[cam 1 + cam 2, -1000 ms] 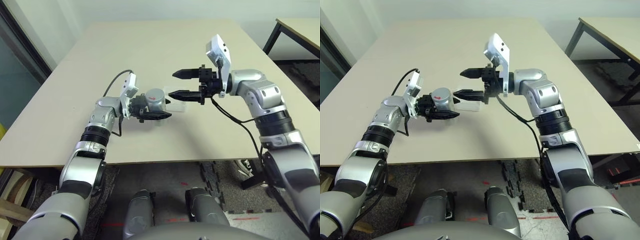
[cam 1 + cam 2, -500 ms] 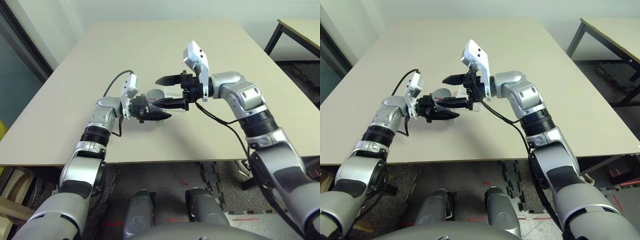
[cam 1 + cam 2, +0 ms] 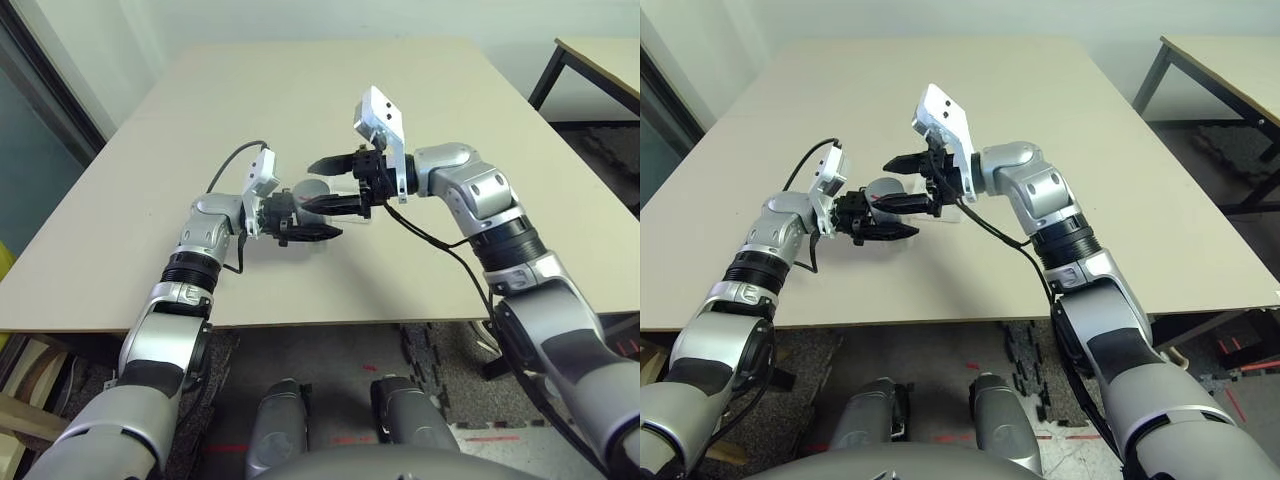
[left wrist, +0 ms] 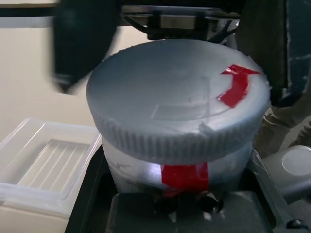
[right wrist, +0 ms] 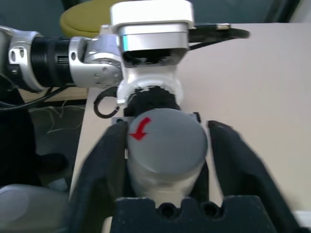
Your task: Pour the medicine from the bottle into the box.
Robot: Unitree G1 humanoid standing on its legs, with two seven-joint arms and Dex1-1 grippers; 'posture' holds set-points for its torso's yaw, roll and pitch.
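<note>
The left gripper point(image 3: 305, 222) is clamped on the small silver-grey cylindrical bottle point(image 3: 308, 196) with its red-and-white label band, holding it above the middle of the wide beige table point(image 3: 430, 120), its round grey cap point(image 4: 180, 99) with a red arrow mark turned toward the right gripper point(image 3: 337, 182). That gripper's two black fingers point(image 5: 104, 165) stand apart, one on each side of the cap; whether they touch it cannot be told. The shallow square box of clear whitish plastic point(image 4: 46, 162) lies on the table just beside and below the bottle. Bare tabletop spreads all around to the far and side edges; the near edge lies under the forearms.
</note>
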